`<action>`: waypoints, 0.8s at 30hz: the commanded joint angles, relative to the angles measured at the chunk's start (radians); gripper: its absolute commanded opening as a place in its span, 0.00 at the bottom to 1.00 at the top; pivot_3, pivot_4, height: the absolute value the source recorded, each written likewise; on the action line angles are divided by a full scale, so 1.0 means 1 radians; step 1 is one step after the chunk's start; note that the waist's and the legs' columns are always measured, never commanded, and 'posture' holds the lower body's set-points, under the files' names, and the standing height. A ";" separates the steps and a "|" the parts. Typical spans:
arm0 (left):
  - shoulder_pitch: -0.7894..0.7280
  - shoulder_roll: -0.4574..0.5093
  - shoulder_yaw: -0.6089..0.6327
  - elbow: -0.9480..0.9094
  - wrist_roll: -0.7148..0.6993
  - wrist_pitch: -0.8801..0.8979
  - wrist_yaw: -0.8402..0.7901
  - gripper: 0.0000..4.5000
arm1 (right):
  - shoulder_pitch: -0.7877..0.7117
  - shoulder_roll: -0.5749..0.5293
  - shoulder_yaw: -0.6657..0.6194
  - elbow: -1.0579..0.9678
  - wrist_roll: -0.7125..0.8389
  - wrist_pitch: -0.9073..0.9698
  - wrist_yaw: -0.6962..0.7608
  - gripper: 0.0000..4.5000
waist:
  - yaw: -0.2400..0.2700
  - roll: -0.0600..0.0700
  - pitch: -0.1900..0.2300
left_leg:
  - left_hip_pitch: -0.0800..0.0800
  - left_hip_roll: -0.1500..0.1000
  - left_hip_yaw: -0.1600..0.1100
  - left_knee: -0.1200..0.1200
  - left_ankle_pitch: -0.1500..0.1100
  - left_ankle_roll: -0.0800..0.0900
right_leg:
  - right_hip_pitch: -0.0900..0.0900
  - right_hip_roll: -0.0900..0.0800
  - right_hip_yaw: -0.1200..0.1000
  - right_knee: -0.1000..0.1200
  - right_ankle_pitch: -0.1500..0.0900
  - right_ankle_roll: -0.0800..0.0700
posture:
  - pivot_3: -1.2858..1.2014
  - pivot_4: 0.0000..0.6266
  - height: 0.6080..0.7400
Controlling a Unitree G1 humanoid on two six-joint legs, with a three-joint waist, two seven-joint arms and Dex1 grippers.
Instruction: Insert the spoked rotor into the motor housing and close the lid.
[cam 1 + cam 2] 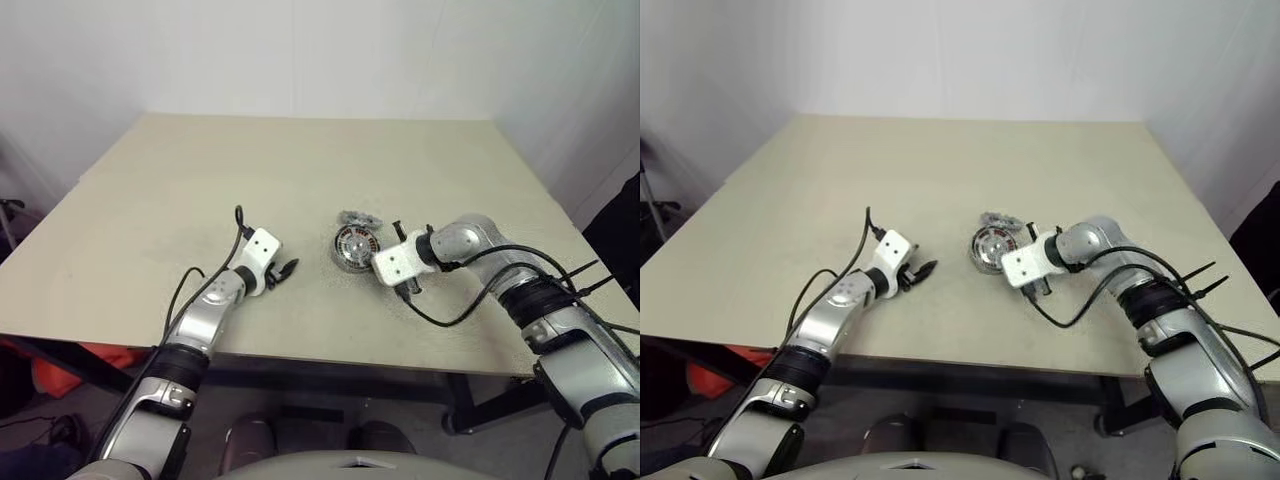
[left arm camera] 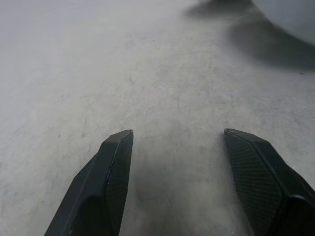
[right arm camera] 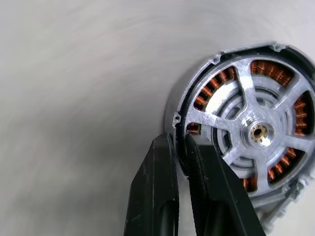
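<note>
The motor housing (image 3: 256, 132) is a round silver disc with copper coils showing between silver spokes around a hub. It lies flat near the middle of the table (image 1: 200, 170). My right gripper (image 3: 179, 141) reaches it from the right and is shut on its near rim, one finger outside and one inside. A grey piece, the open lid (image 1: 359, 217), stands right behind the housing (image 1: 354, 246). My left gripper (image 2: 178, 135) hovers open just above bare tabletop, left of the housing and apart from it (image 1: 284, 269). The spoked rotor is in the housing.
Both arms come in over the table's front edge (image 1: 330, 352). Black cables loop off the right wrist (image 1: 455, 312) and the left forearm (image 1: 180, 290). White walls stand behind and to the right of the table.
</note>
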 commanded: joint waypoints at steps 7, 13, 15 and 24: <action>0.046 0.024 0.035 -0.033 -0.005 0.014 0.027 0.69 | -0.049 0.036 -0.108 -0.472 0.249 0.994 0.081 0.01 | 0.018 0.002 0.000 | -0.004 0.001 0.000 -0.003 0.000 0.000 | -0.005 0.001 0.000 -0.001 -0.001 -0.001 | 0.52 0.00 1.00; 0.092 0.053 0.055 -0.109 -0.020 0.040 0.029 0.69 | -0.093 0.074 -0.085 -0.606 0.371 1.411 0.001 0.01 | 0.017 0.002 0.000 | -0.003 0.002 0.000 -0.006 0.002 -0.003 | -0.007 0.002 0.000 -0.001 -0.002 -0.002 | 0.52 0.00 1.00; 0.121 0.069 0.063 -0.147 -0.024 0.053 0.027 0.69 | -0.107 0.123 -0.085 -0.584 0.387 1.474 -0.065 0.01 | 0.016 0.002 0.000 | -0.002 0.003 0.000 -0.008 0.003 -0.006 | -0.007 0.002 0.000 -0.001 -0.002 -0.003 | 0.52 0.00 1.00; 0.184 0.097 0.079 -0.236 -0.026 0.103 0.042 0.69 | -0.171 0.357 -0.166 -0.358 0.421 1.632 -0.348 0.01 | 0.016 0.001 0.000 | 0.000 0.002 0.001 -0.012 0.007 -0.013 | -0.008 0.002 0.000 -0.001 -0.003 -0.003 | 0.52 0.00 1.00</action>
